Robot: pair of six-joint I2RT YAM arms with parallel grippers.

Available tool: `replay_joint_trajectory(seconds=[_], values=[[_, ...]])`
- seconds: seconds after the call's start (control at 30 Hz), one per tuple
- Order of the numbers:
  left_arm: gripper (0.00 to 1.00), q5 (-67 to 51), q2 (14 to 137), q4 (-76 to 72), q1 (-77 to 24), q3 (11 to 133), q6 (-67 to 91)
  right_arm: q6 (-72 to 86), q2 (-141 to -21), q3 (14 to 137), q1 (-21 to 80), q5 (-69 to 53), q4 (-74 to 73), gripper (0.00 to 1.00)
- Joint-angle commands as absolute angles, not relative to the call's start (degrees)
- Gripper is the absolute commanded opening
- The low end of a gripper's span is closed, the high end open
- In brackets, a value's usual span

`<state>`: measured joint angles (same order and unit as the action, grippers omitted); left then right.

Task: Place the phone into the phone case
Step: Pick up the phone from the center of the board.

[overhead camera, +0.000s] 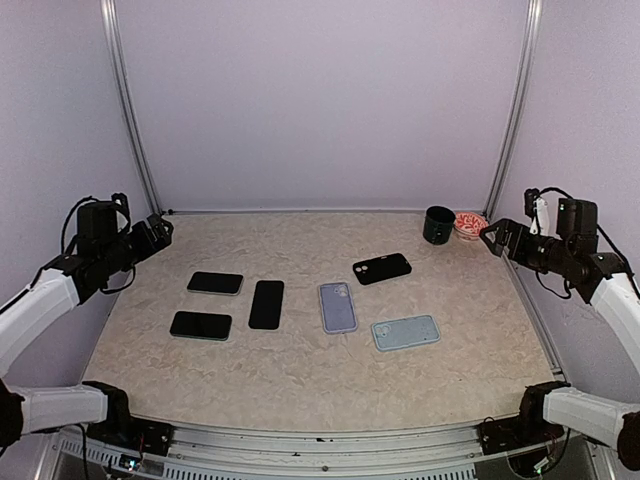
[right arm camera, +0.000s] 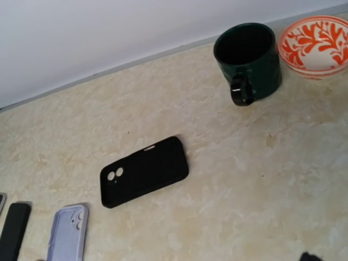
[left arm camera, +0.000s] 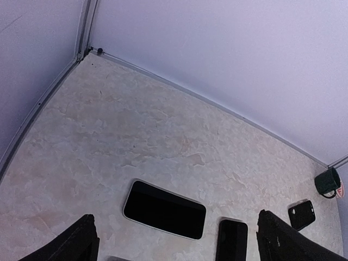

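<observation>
Three phones lie flat on the left half of the desk (overhead camera: 300,385), all with dark screens up. The pale-rimmed phone (overhead camera: 215,283) is farthest back and lies crosswise. The near-left phone (overhead camera: 201,325) lies just in front of it, also crosswise. The all-black phone (overhead camera: 266,304) lies lengthwise just to their right. None touches another.

Three phone cases lie to the right of the phones, open sides up with their camera cut-outs showing. A lilac case (overhead camera: 338,306) lies beside the all-black phone. A black case (overhead camera: 382,268) with two small round lens holes lies farther back. A light blue case (overhead camera: 406,332) is nearest the front. Each case is apart from the others and from the phones.

At the back right corner, one dark green mug (overhead camera: 438,225) and one white bowl (overhead camera: 469,224) with an orange-red pattern stand close together.

The left arm (overhead camera: 60,285) hovers at the desk's left edge and the right arm (overhead camera: 590,265) at its right edge. The left jaws stand wide apart with nothing between them, and the right jaws are likewise spread and empty.
</observation>
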<state>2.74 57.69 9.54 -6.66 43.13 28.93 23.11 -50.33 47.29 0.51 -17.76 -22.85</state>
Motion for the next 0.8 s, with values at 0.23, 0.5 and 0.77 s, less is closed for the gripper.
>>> replay_joint_trajectory(seconds=[0.23, 0.5, 0.77], values=[[0.99, 0.4, 57.0, 4.9, -5.7, 40.9, 35.8, 31.1, -49.4, 46.7, -0.1, -21.9, -18.5, 1.00], [0.99, -3.2, 53.7, 1.1, -4.8, 36.9, 36.3, 29.4, -48.9, 44.4, -0.1, -26.3, -16.8, 0.99], [0.99, -3.0, 58.0, 3.8, -8.3, 38.8, 34.7, 26.4, -50.5, 41.0, 1.7, -30.2, -14.9, 1.00]])
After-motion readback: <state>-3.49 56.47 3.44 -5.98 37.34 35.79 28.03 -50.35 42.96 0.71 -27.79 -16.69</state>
